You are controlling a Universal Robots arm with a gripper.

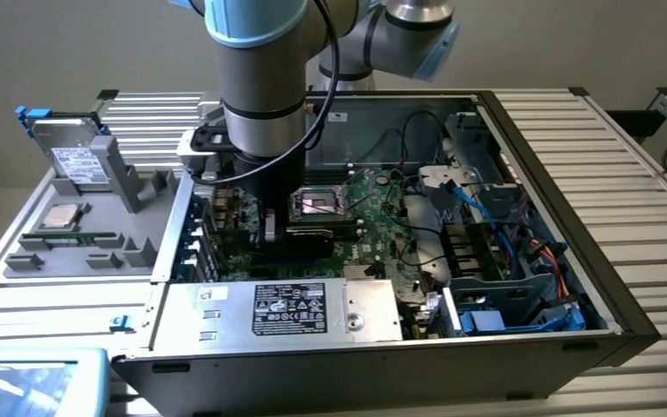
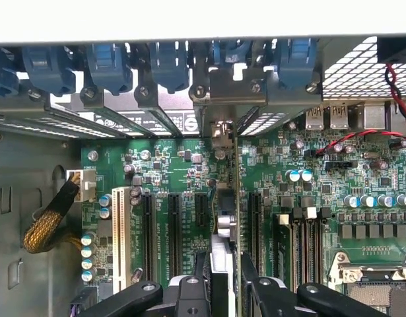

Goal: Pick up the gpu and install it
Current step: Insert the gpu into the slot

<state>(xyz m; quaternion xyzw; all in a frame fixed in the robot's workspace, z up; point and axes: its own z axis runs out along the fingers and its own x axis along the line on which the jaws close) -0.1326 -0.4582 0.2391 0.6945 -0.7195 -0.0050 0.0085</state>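
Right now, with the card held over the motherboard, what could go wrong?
1. The claw grips the gpu edge-on among several parallel slots. If it is slightly off, it may press down beside its slot.
2. Its metal bracket sits close to the blue latches. It could catch there and tilt the card.

Arm [image 1: 261, 78] is presenting as grey metallic cylindrical segments, with light-blue caps [image 1: 253, 24] ringing the joints. A black cable [image 1: 333, 39] is running alongside the tube. The wrist section [image 1: 267, 187] is showing plain black. The gripper [image 2: 224, 284] is showing black linkage bars [image 2: 123, 302] carrying round silver pivot screws [image 2: 192, 281], and its slim fingers [image 2: 200, 271] are appearing dark and straight-edged.
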